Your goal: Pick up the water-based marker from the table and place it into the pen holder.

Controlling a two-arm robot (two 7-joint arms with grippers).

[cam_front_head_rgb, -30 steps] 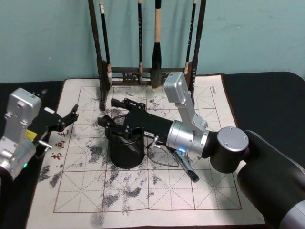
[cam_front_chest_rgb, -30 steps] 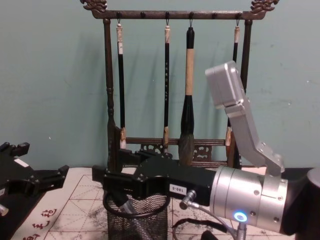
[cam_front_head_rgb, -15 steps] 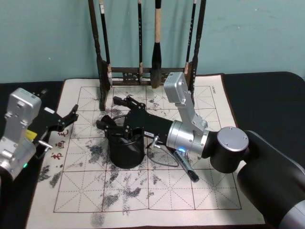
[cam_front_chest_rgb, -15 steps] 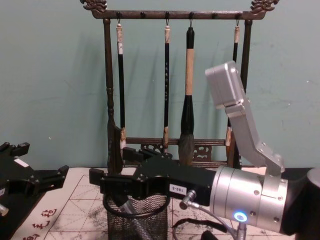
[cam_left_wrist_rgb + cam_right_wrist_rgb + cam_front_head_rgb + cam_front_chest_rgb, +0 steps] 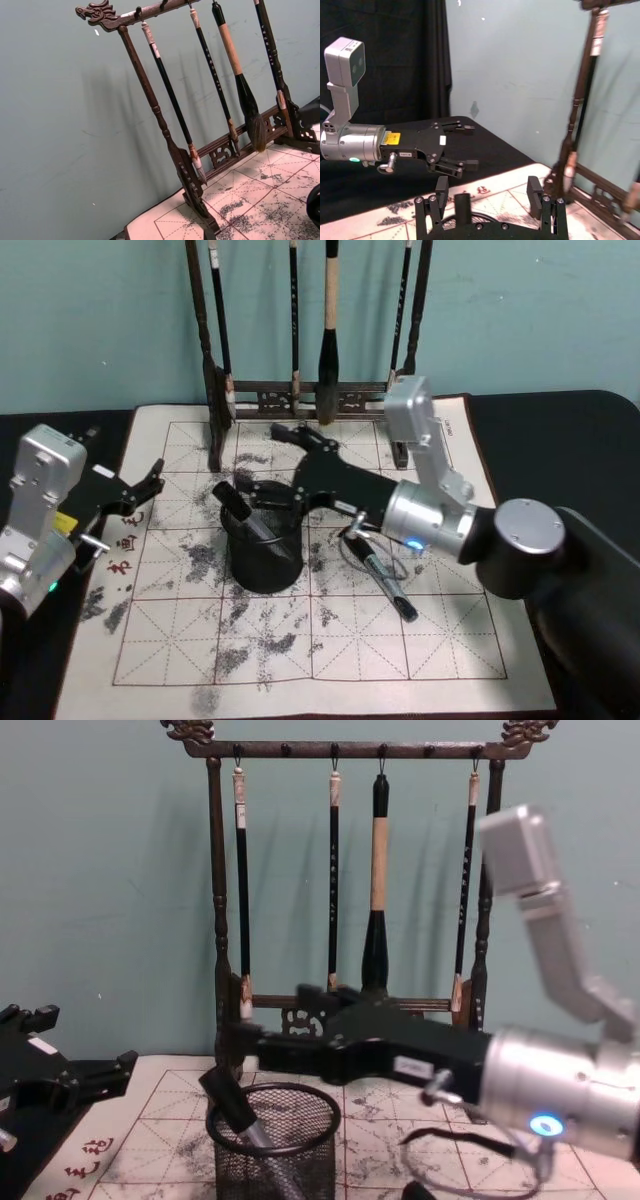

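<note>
at the left edge of the head view, the left gripper point(image 5: 150, 487) is hanging over the left border of the white calligraphy mat with red grid lines and grey ink stains point(image 5: 400, 650), which is covering the dark table point(image 5: 540, 430). its black fingers are standing apart and are holding nothing; the right wrist view is showing the same gap point(image 5: 468, 145).

near the middle of the mat, the round black wire-mesh pen holder point(image 5: 265, 555) is standing upright. the dark-capped, grey-bodied water-based marker point(image 5: 243, 512) is sitting inside it, tilted, with the cap leaning on the left side of the rim and sticking out above it point(image 5: 232, 1102).

the right gripper point(image 5: 258, 458) is hovering just above and behind the holder point(image 5: 275, 1160). its fingers are spread wide and are not touching the marker.

behind them, the tall dark wooden brush rack with hanging brushes point(image 5: 300, 395) is standing at the far edge of the mat.

more to the right, under the right arm, a second dark pen with a grey middle point(image 5: 388, 585) is lying flat on the mat, apart from the holder.
</note>
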